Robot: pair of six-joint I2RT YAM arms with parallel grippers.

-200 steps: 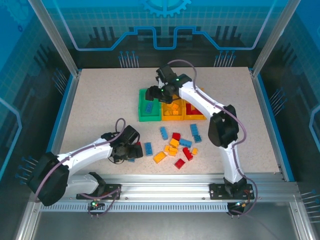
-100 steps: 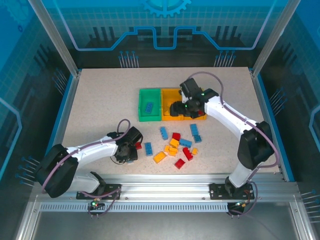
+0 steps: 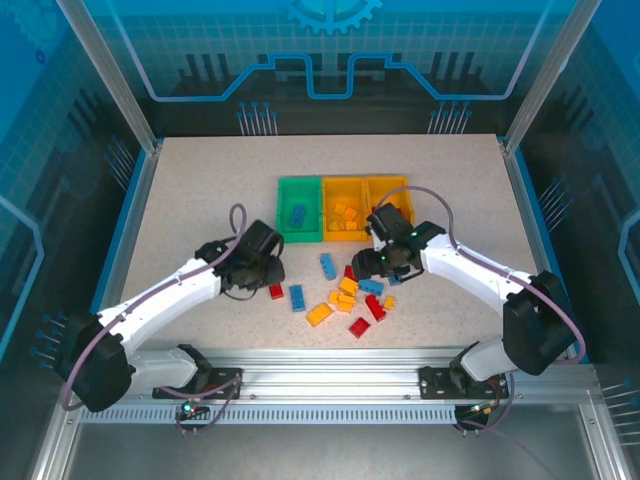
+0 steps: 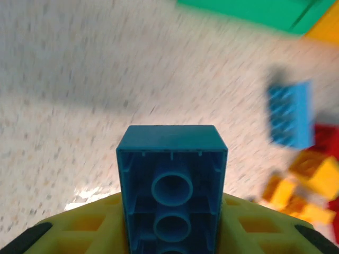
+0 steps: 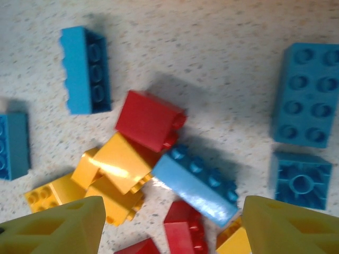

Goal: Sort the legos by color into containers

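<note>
My left gripper (image 4: pixel 172 225) is shut on a blue lego (image 4: pixel 172 182), which stands up between the yellow fingers (image 4: pixel 87 225) with its hollow underside facing the camera. In the top view this gripper (image 3: pixel 266 267) hangs left of the loose pile, below the green container (image 3: pixel 284 208). My right gripper (image 5: pixel 175 227) is open just above the pile, over a blue brick (image 5: pixel 197 183) and a red brick (image 5: pixel 180 233). From above it (image 3: pixel 371 264) sits at the pile's upper edge. The green container holds a blue brick (image 3: pixel 297 215), and the middle orange container (image 3: pixel 345 186) holds yellow ones.
Loose legos lie between the arms: a red one (image 3: pixel 276 291), blue ones (image 3: pixel 296 297) (image 3: pixel 328 266), orange ones (image 3: pixel 319 314) and red ones (image 3: pixel 359 327). The right arm's wrist covers part of the right orange container (image 3: pixel 395 187). Blue rails edge the table.
The left gripper shut on a blue lego and lifted it up and away from the table front. The right arm swung from the containers down to the pile.
</note>
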